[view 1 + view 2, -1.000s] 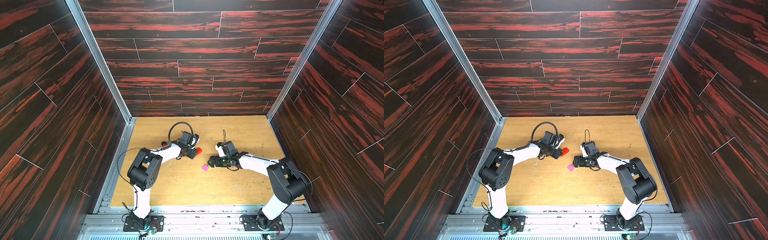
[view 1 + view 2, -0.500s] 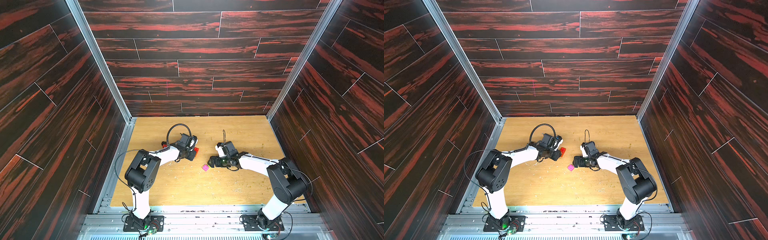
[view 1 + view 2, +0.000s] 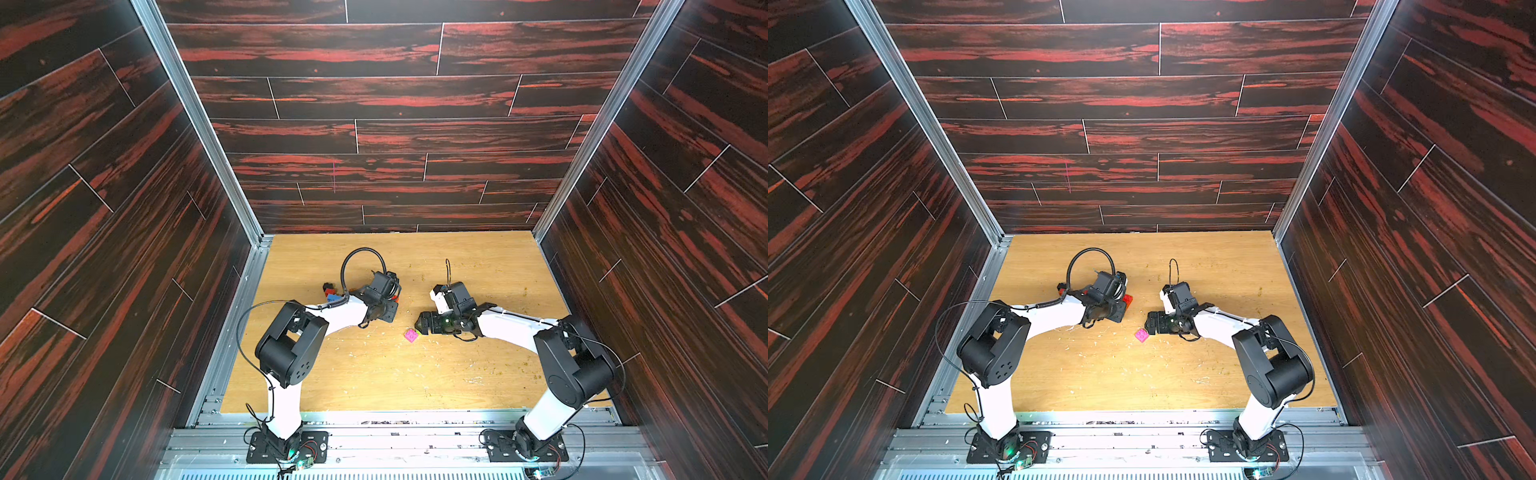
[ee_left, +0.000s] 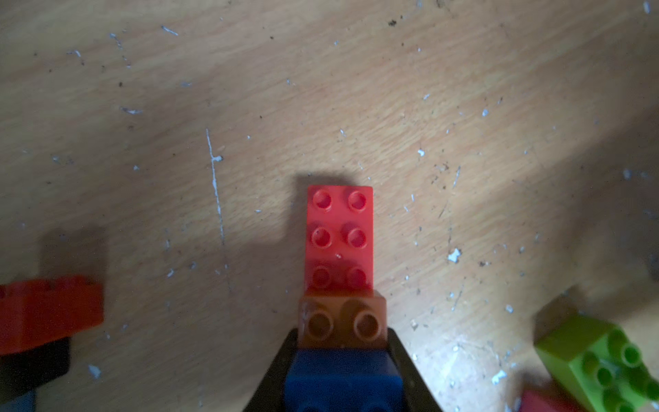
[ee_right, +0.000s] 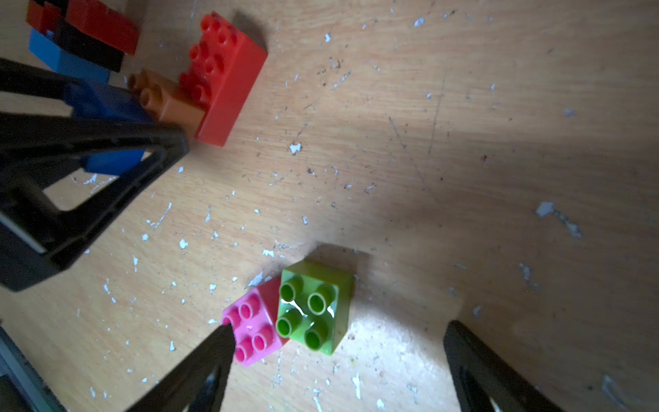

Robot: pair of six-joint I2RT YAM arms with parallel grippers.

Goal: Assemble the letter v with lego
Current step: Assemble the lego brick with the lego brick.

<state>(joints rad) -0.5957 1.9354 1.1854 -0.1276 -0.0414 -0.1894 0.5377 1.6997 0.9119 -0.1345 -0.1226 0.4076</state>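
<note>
**Left gripper** [image 4: 342, 344]: jaws drawn narrow, clamped on the two sides of a dark-blue brick [image 4: 342, 381].
- Joined in line beyond it are an orange brick [image 4: 343, 321] and then a long red brick [image 4: 339, 235], studs up.
- The row lies on or just above the bench [image 4: 463, 107]; which of the two cannot be told.
- In a top view the red end shows just right of the jaws [image 3: 1128, 300].

**Right gripper** [image 5: 338, 330]: jaws wide apart, gripping nothing.
- A green brick [image 5: 315, 306] stands on the bench between them, clear of one finger.
- A pink brick [image 5: 251, 330] touches the green brick's side.
- The other fingertip [image 5: 217, 342] overlaps the pink brick's edge; contact cannot be told.
- In both top views the pink brick lies just left of the jaws [image 3: 411, 335].

**Brick cluster** [image 3: 329, 291]: red, black and light-blue pieces pressed together, left of and beyond the left gripper's wrist.

**Room:**
- Only a short stretch of bare wood separates the two grippers at mid-bench.
- Broad open wood runs to the near edge, the far wall and the right side.
- Dark wood-grain walls [image 3: 374, 104] close the left, far and right sides.
- A metal rail [image 3: 395, 419] borders the near edge.
</note>
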